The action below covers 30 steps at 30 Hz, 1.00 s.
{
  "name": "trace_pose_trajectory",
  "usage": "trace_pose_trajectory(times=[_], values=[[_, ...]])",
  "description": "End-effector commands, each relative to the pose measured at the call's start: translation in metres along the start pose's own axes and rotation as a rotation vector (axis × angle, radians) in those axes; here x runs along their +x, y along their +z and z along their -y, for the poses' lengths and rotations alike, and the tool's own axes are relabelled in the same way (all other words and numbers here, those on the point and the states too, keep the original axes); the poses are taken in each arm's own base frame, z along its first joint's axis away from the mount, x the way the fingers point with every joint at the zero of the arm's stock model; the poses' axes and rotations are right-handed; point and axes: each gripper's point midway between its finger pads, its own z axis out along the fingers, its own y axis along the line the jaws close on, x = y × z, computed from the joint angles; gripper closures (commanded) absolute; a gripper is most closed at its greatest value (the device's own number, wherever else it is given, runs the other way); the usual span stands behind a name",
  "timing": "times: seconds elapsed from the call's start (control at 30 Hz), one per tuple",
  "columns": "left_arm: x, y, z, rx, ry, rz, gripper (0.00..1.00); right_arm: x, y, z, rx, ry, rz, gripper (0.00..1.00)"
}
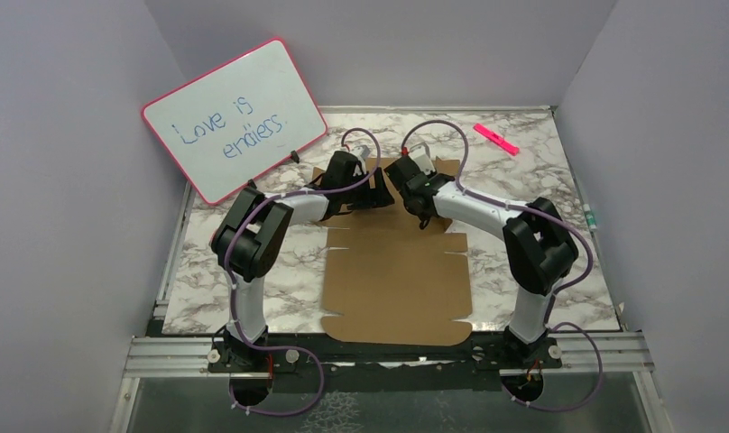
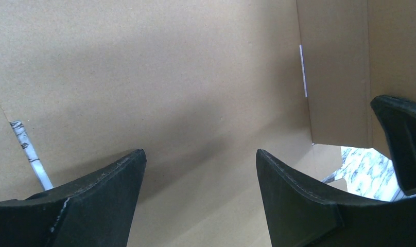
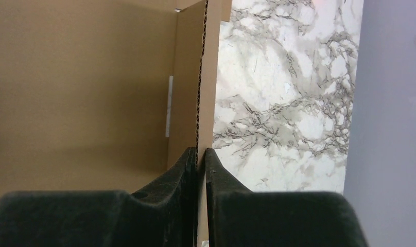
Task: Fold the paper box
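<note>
You're on an early fold of the paper box (image 1: 397, 271) — the right gripper (image 3: 201, 154) pinches its far-right flap (image 3: 188, 62), the left gripper (image 2: 200, 152) hangs spread. Next, crease that flap upright.

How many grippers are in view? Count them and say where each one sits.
2. The left gripper is open above the paper box, near its far end. The right gripper is beside it, shut on an upright edge of that box. None seems hidden.
</note>
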Motion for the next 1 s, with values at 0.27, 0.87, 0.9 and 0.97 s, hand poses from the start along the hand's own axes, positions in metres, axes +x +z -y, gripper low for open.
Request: trace_pose_trajectory(times=[0.27, 0.87, 0.9, 0.97], values=[[0.032, -0.015, -0.006, -0.045, -0.053, -0.106, 0.20, -0.012, -0.020, -0.006, -0.024, 0.012, 0.040, 0.71], [-0.013, -0.124, -0.002, -0.145, -0.049, 0.111, 0.13, -0.039, -0.079, -0.014, -0.387, 0.213, 0.230, 0.13], [-0.011, -0.132, -0.008, -0.160, -0.061, 0.117, 0.13, -0.037, -0.083, -0.021, -0.436, 0.224, 0.231, 0.12], [-0.001, -0.144, -0.022, -0.186, -0.083, 0.115, 0.12, -0.031, -0.090, -0.037, -0.534, 0.246, 0.225, 0.09]])
